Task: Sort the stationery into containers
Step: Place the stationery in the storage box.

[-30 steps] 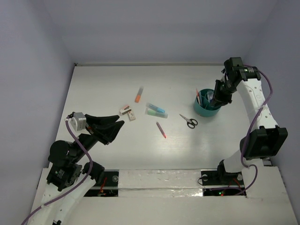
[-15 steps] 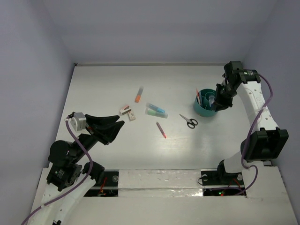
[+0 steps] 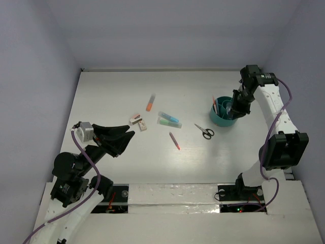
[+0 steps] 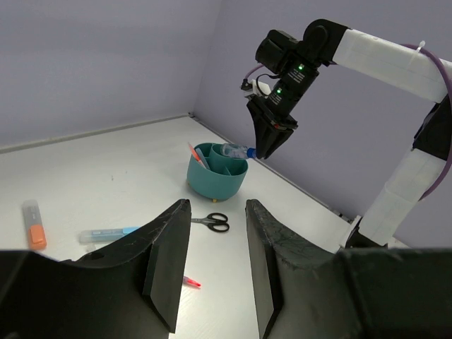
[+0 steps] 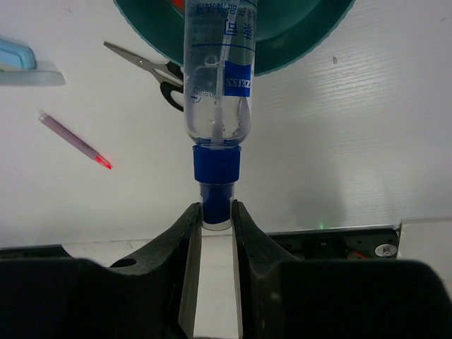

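Note:
My right gripper (image 3: 234, 108) is shut on the blue cap of the blue-capped clear bottle (image 5: 217, 85), which points into the teal cup (image 3: 221, 121) from its right rim. The right gripper also shows in its own view (image 5: 217, 212). The cup (image 4: 217, 176) holds a red pen (image 4: 198, 154). Black-handled scissors (image 3: 204, 131) lie left of the cup. A pink pen (image 3: 174, 141), blue and green highlighters (image 3: 169, 120), an orange marker (image 3: 151, 102) and two small erasers (image 3: 138, 122) lie mid-table. My left gripper (image 3: 127, 132) is open and empty at the near left.
The white table (image 3: 111, 91) is walled by pale purple panels at the back and sides. The right arm's upper link (image 3: 277, 109) arches along the right edge beside the cup.
My right wrist has shifted slightly at the cup's right rim, still holding the clear bottle. The left arm and the loose stationery have not moved.

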Motion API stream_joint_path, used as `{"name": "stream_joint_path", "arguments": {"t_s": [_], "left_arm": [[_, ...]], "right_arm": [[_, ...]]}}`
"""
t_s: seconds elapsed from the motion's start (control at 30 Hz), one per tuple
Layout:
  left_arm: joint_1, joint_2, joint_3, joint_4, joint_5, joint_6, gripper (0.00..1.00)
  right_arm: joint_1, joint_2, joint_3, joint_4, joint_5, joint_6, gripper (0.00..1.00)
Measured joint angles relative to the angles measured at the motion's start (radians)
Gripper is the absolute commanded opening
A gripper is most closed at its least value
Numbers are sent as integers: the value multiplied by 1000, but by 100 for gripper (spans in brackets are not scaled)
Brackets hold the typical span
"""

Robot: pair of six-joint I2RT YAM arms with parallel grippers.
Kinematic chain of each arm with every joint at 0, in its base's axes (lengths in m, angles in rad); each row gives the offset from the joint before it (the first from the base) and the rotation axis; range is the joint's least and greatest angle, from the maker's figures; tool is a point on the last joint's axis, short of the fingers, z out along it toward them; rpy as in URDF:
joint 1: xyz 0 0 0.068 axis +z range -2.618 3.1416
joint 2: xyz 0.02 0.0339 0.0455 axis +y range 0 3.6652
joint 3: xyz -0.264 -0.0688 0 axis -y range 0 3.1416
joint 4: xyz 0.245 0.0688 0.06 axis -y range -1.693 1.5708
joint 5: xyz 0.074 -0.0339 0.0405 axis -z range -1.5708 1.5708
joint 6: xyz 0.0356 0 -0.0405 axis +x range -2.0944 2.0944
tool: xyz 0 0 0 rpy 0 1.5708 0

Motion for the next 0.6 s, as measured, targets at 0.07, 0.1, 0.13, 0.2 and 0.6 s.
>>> {"name": "stream_joint_path", "arguments": {"t_s": [0.07,0.1,0.13,0.2,0.6], "left_arm": [[0,0,0,0,0,0,33],[0,0,0,0,0,0,33],[0,0,0,0,0,0,33],[0,0,0,0,0,0,33],[0,19,0,0,3,0,33]], "right_arm": [[0,14,18,0,0,0,20],[0,21,25,0,0,0,21],[0,26,34,-1,0,0,21],[0,33,53,0,0,2,23],[0,56,111,-2,31,14,13]]}}
